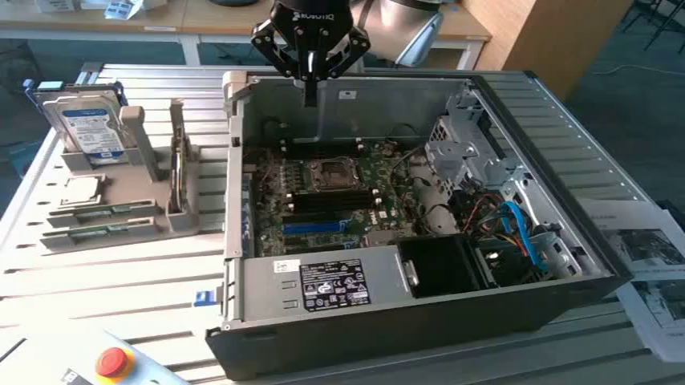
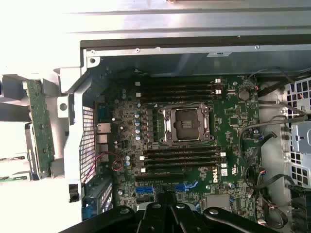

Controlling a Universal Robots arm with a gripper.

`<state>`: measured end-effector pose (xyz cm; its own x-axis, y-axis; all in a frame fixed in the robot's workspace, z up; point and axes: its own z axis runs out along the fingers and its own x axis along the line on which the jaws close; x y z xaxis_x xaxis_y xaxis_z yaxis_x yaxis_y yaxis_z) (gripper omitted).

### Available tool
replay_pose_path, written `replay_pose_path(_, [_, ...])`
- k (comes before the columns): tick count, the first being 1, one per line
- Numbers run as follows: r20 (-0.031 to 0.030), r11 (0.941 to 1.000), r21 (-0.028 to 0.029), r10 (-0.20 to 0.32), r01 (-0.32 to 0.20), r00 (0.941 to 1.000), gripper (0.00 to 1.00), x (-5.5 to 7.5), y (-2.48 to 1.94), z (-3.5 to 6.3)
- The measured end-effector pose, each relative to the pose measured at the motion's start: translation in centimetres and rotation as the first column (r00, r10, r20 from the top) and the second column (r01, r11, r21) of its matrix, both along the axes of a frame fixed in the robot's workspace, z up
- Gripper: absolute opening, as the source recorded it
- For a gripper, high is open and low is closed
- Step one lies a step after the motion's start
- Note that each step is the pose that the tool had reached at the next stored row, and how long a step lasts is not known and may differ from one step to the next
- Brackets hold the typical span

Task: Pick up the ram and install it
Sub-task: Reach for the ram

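**Ana:** What is closest to me?
**Ben:** A red button point(image 1: 115, 362) sits on the counter point(image 1: 128, 281), right at the front. Behind it is the open computer box point(image 1: 428, 321).

**Ana:** What is inside the box?
**Ben:** You can see a green board point(image 1: 332, 196) with a square socket point(image 1: 332, 174) in the middle. Long black slots point(image 2: 182, 158) run on both sides of the socket.

**Ana:** Where is the ram?
**Ben:** The ram point(image 1: 178, 164) is outside the box, on the exterior view's left. It stands on its thin edge in a grey holder point(image 1: 160, 227) on the counter. It is the two green sticks point(image 1: 102, 214) in the holder, nearer the front. A hard drive point(image 1: 91, 128) stands further back.

**Ana:** And my pincer?
**Ben:** Your pincer point(image 1: 310, 95) is above the open box. It hangs over the green board inside the box. Its fingers are pressed together and they hold nothing. It is well apart from the ram.
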<state>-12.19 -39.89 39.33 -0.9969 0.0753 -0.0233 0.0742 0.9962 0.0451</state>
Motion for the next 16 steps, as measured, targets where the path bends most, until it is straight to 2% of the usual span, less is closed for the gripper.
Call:
replay_pose_path(12, [0.0001,1.0000,0.0001,0.000,0.000,1.0000,0.10,-0.01,0.00,0.00])
replay_pose_path(16, [-0.0001,1.0000,-0.0001,0.000,0.000,1.0000,0.10,-0.51,0.00,-0.01])
